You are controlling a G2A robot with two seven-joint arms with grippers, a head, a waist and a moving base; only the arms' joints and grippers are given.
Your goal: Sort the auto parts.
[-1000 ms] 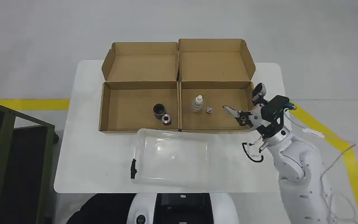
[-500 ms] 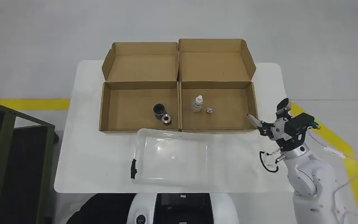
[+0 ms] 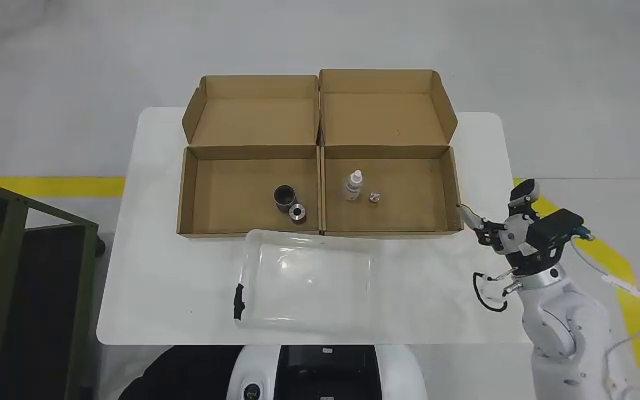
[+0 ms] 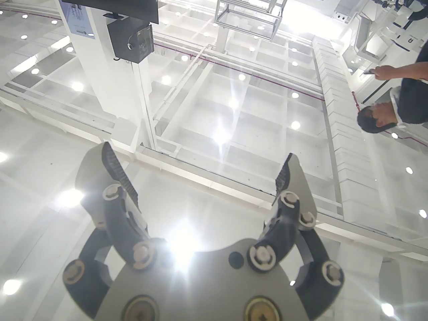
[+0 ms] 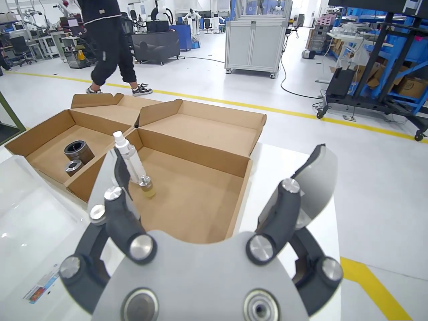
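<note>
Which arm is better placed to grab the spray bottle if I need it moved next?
Right, probably. The right gripper hangs open just off the corner of the box holding the spray bottle, facing it. The left gripper, also open, points up at the ceiling.

Your top camera looks down on the white worktop [image 3: 160, 280]; the right wrist camera, low, shares the open brown cardboard boxes [image 3: 410, 192]; the left faces the gridded ceiling [image 4: 234, 101].
</note>
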